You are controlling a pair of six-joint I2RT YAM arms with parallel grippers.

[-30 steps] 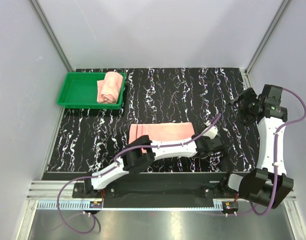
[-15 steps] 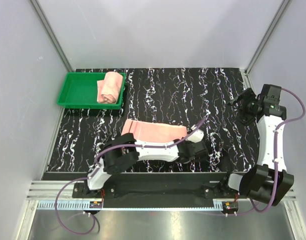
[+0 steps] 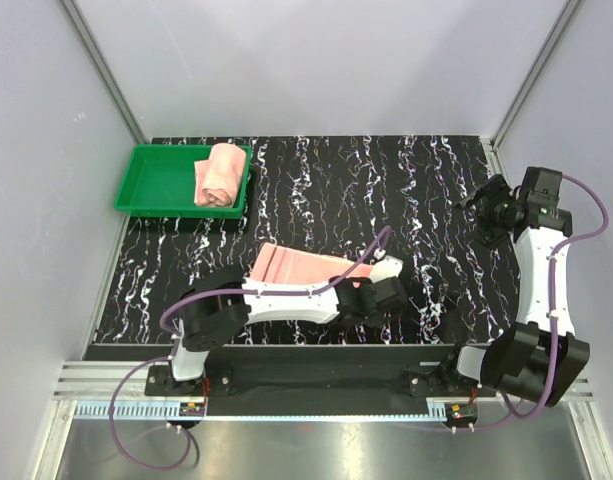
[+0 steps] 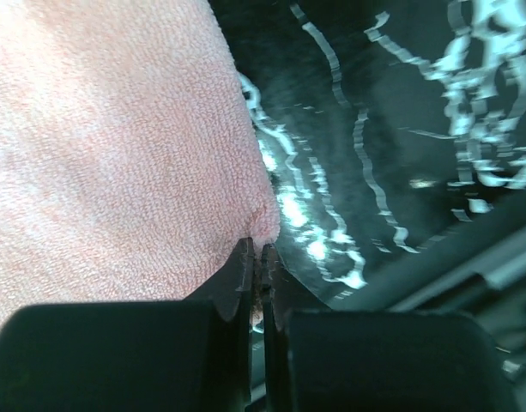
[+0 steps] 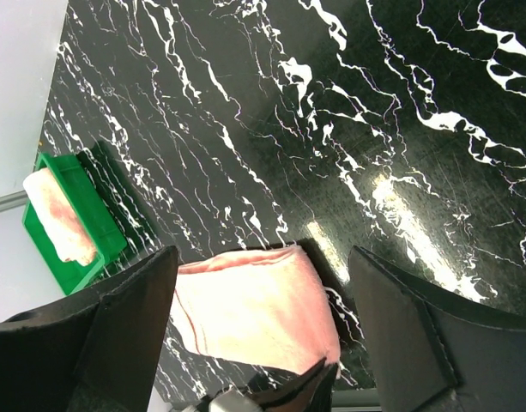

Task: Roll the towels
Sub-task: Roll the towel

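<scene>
The black marbled table (image 3: 326, 190) carries a green tray (image 3: 151, 185) at its far left corner, with one rolled towel (image 3: 218, 175) inside by the right wall. The other towel (image 3: 296, 266) lies flat near the front edge, partly covered from above by the left arm (image 3: 286, 297) stretched low across it. Only the wrist view shows the left jaws pinched shut on that towel's corner. The right arm (image 3: 539, 275) stands raised at the right edge, the right jaws wide apart and empty.

Nothing legible in any view: no lettering, brand, number or sign to read on flat towel (image 3: 296, 265), rolled towel (image 3: 219, 175), tray (image 3: 161, 182) or surface (image 3: 386, 190).
</scene>
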